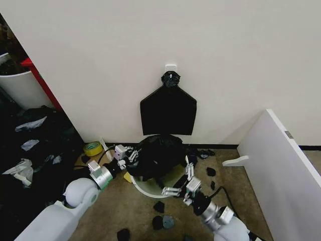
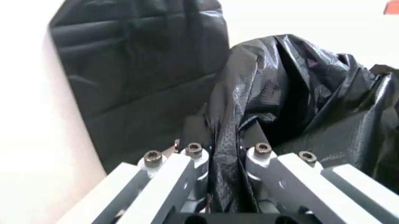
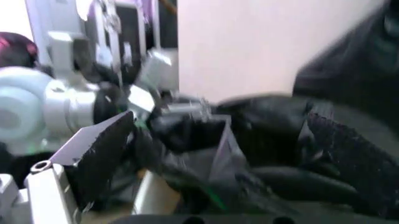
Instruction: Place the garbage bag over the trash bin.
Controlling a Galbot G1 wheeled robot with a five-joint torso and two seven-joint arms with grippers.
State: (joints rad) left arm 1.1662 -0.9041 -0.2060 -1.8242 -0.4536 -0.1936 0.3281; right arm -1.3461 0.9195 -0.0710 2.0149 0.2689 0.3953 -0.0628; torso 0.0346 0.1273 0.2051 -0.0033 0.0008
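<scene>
My left gripper [image 2: 225, 161] pinches a fold of the garbage bag [image 1: 156, 153], bunched atop the trash bin [image 1: 145, 190] by the wall. My right gripper [image 1: 181, 182] is spread beside it; I should spread the mouth evenly.

Crinkled glossy black garbage bag [image 1: 156, 155] billowing over tilted cream trash bin [image 1: 145, 190], against wall
</scene>
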